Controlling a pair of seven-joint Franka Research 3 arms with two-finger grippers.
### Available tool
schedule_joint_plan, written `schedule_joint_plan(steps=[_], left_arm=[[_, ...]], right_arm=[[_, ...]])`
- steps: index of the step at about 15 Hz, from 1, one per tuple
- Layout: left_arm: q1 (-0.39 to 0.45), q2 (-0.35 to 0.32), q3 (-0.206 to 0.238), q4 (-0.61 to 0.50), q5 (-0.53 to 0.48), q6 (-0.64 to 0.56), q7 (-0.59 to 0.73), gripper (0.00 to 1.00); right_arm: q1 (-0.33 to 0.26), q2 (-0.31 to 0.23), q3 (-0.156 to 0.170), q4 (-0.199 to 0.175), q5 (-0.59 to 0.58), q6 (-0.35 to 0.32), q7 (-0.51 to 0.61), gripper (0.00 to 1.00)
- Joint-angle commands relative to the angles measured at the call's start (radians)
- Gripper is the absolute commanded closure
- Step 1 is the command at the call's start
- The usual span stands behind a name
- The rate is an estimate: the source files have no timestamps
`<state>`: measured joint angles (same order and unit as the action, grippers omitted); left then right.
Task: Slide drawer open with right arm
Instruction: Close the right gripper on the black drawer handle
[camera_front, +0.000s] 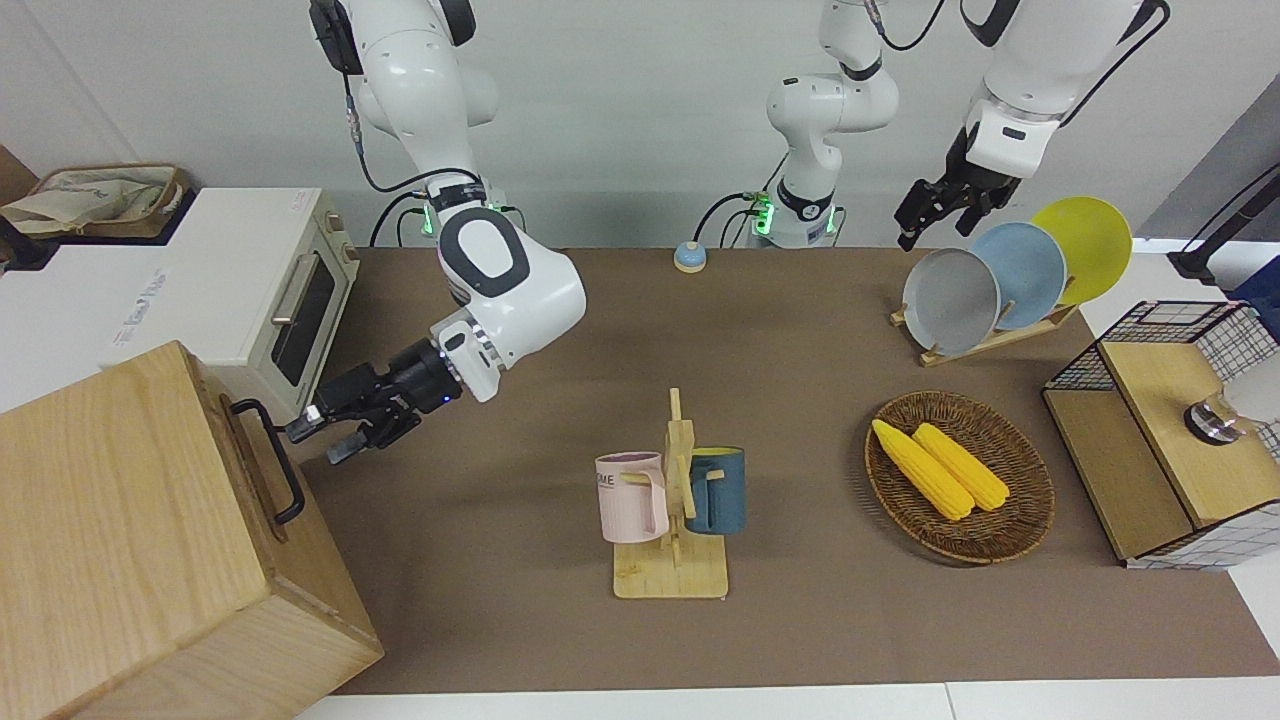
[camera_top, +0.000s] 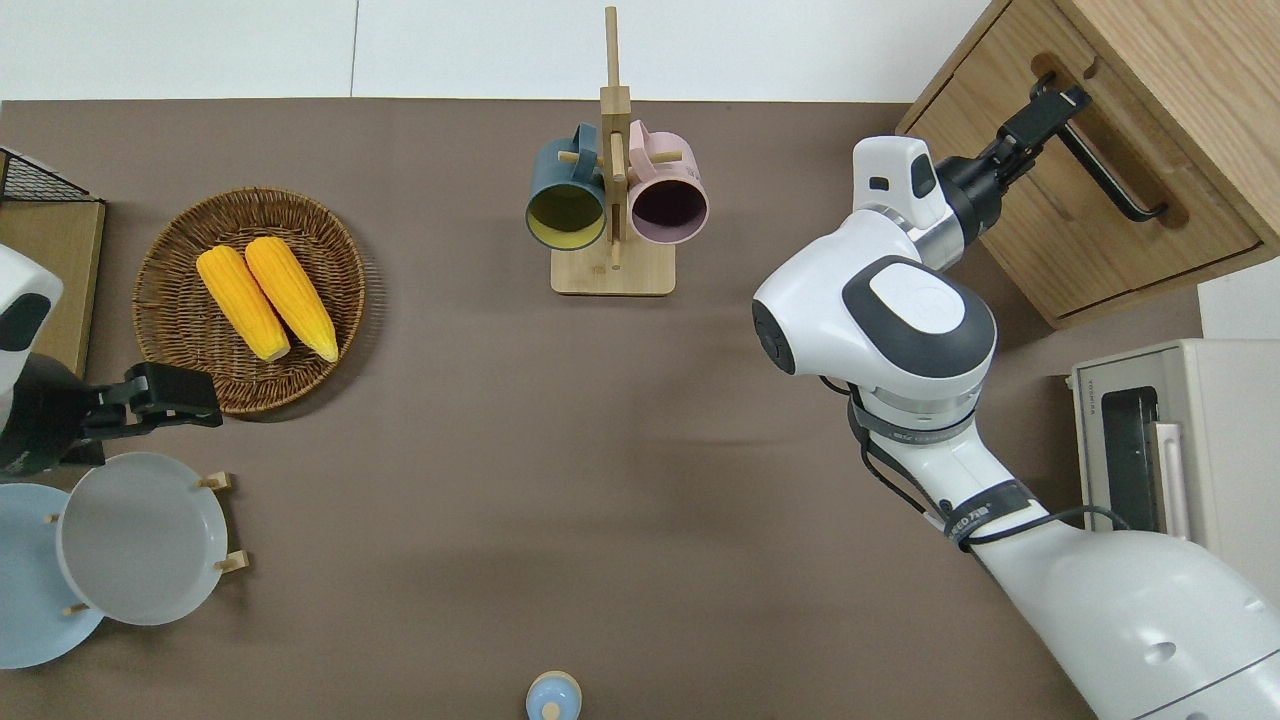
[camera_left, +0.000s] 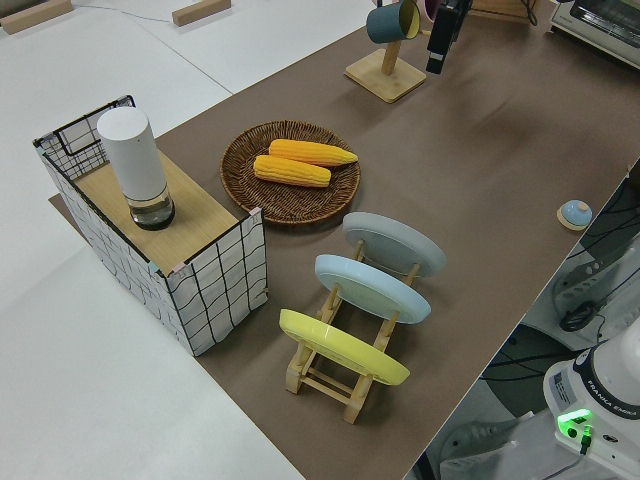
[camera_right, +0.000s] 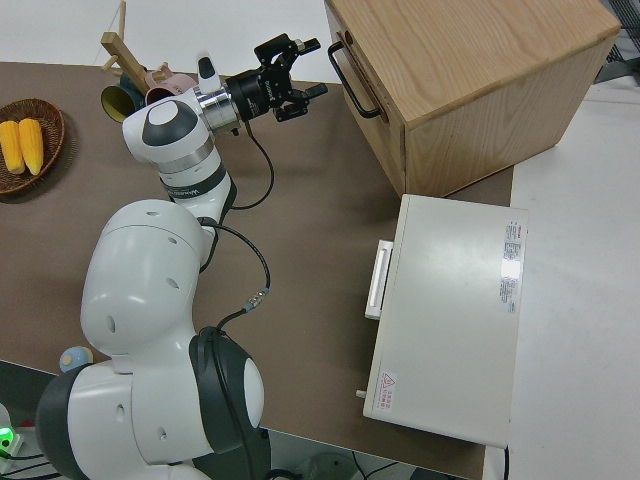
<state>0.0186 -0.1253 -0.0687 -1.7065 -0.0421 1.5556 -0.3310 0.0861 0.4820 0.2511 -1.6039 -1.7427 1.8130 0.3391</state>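
Note:
The drawer (camera_top: 1040, 215) is the front panel of a pale-wood cabinet at the right arm's end of the table. It is shut and bears a black bar handle (camera_top: 1108, 172), which also shows in the front view (camera_front: 272, 458) and the right side view (camera_right: 352, 80). My right gripper (camera_top: 1050, 103) is open and empty. Its tips are level with one end of the handle, jaws spread, as the front view (camera_front: 322, 441) and right side view (camera_right: 307, 68) show. I cannot tell whether they touch the bar. My left gripper (camera_front: 932, 228) is parked and open.
A white toaster oven (camera_front: 285, 300) stands beside the cabinet, nearer to the robots. A mug rack with a pink mug (camera_top: 668, 203) and a blue mug (camera_top: 566, 205) stands mid-table. A basket of corn (camera_top: 250, 298), a plate rack (camera_front: 985, 290) and a wire crate (camera_front: 1170, 430) are at the left arm's end.

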Motion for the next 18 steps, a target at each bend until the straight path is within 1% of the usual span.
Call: schedule_joint_plan(steps=[1,3,5,8,9,10,11,13,14,15,16,18], left_arm=[[0.0,-0.008,0.004,0.004,-0.001,-0.015,0.007,0.01],[0.0,-0.008,0.004,0.004,-0.001,-0.015,0.007,0.01],[0.0,-0.008,0.004,0.004,-0.001,-0.017,0.007,0.01],[0.0,-0.008,0.004,0.004,-0.001,-0.017,0.007,0.01],[0.0,-0.008,0.004,0.004,-0.001,-0.017,0.007,0.01],[0.0,-0.008,0.004,0.004,-0.001,-0.015,0.007,0.01],[0.0,-0.008,0.004,0.004,-0.001,-0.015,0.007,0.01],[0.0,-0.008,0.004,0.004,-0.001,-0.015,0.007,0.01],[0.0,-0.008,0.004,0.004,-0.001,-0.017,0.007,0.01],[0.0,-0.008,0.004,0.004,-0.001,-0.015,0.007,0.01],[0.0,-0.008,0.004,0.004,-0.001,-0.015,0.007,0.01],[0.0,-0.008,0.004,0.004,-0.001,-0.017,0.007,0.01]], right_arm=[[-0.038,0.023,0.01,-0.008,-0.058,0.019,0.064,0.017],[-0.042,0.027,0.01,-0.008,-0.093,0.017,0.072,0.017],[-0.043,0.035,0.002,-0.007,-0.115,0.019,0.086,0.017],[-0.042,0.035,-0.001,-0.005,-0.12,0.014,0.098,0.03],[-0.042,0.035,-0.001,-0.005,-0.12,0.006,0.098,0.115],[-0.042,0.035,-0.001,-0.005,-0.118,0.003,0.097,0.248],[-0.042,0.035,-0.001,-0.005,-0.118,0.003,0.092,0.446],[-0.04,0.035,-0.001,-0.005,-0.118,0.003,0.092,0.788],[-0.039,0.035,-0.001,-0.005,-0.112,0.003,0.09,0.909],[-0.037,0.035,-0.001,-0.005,-0.11,0.003,0.092,0.977],[-0.035,0.035,-0.001,-0.005,-0.109,0.003,0.092,1.0],[-0.031,0.033,-0.001,-0.007,-0.106,0.002,0.089,1.0]])
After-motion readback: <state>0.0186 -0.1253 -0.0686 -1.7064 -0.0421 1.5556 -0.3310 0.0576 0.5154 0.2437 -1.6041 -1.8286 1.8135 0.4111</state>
